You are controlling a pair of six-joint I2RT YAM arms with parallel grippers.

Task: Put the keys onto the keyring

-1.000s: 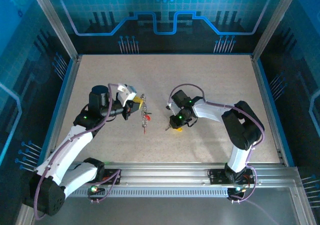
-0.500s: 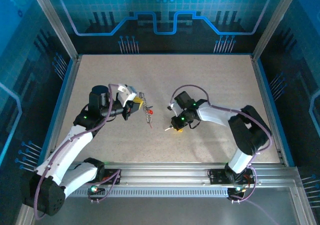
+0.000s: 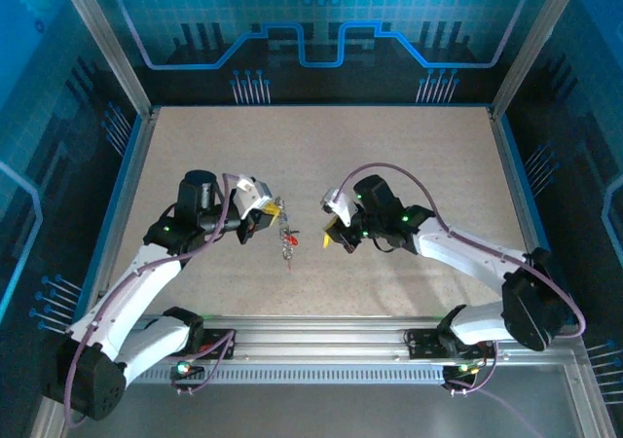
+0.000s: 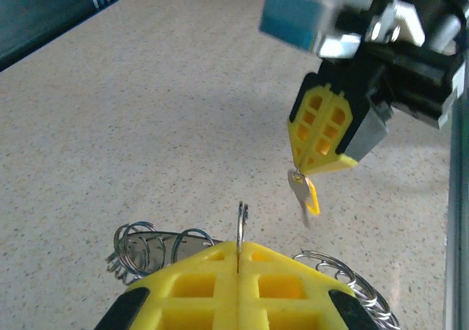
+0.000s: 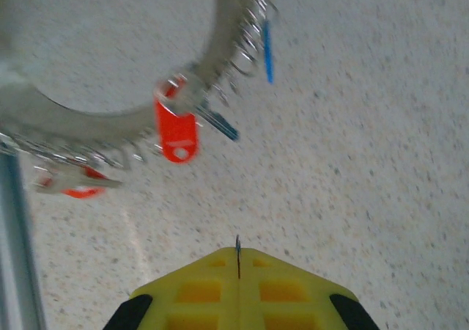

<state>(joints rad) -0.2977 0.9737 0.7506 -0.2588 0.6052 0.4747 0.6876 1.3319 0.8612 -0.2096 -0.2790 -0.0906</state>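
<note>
Ring (image 3: 285, 243): centre of top view, hanging, pinched in the closed left gripper (image 3: 275, 207); red key (image 3: 293, 234) already on it. Yellow key (image 4: 311, 196): clamped in right gripper (image 3: 332, 234), just right. You should line its hole with the ring's end, slowly.

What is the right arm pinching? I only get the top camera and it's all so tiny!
Observer: In the left wrist camera, the right gripper pinches the yellow key, which dangles from its tips.
Operator: Any keys on the ring yet?
Observer: The right wrist camera shows a red key hanging from the keyring.
Operator: Who's holding the ring?
Observer: The left gripper, shut on one upright loop of it.
</note>
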